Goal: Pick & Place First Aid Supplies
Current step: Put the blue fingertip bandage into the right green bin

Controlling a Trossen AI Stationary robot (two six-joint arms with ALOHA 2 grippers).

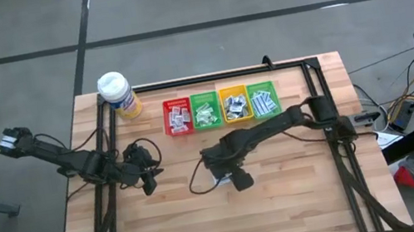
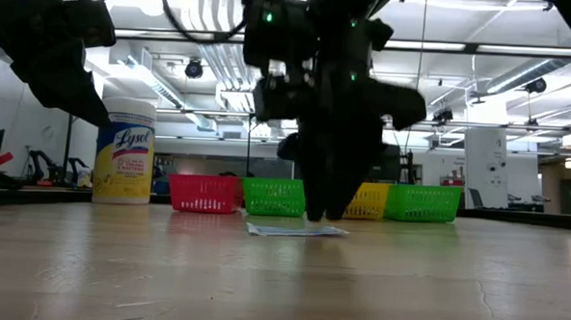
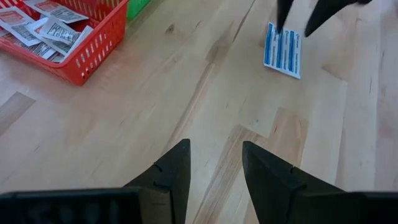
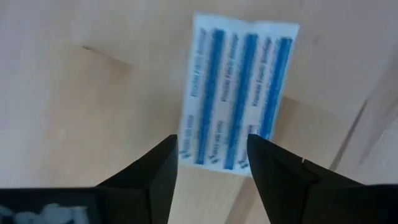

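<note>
The right gripper (image 1: 230, 179) is hanging low over the middle of the table (image 1: 307, 209), fingers parted and holding nothing, with a blue-striped white packet (image 4: 238, 99) lying flat on the wood just ahead of and between its fingertips (image 4: 163, 163). In the low view the packet (image 2: 296, 230) is resting on the tabletop right under the dark fingers, which are reaching down to about its level; whether they are touching it cannot be told. The left gripper (image 1: 148, 179) is waiting to the side of the right one, well apart from the packet, its fingers (image 3: 177, 169) open a narrow way and empty above bare wood. Beyond both grippers, toward the far edge, a row of four bins is sitting side by side: a red bin (image 1: 178, 117), a green bin (image 1: 205, 110), a yellow bin (image 1: 235, 104) and a second green bin (image 1: 263, 99), each holding more small white sachets (image 3: 57, 31). A white-capped yellow bottle (image 1: 118, 94) is standing beside the red bin.
</note>
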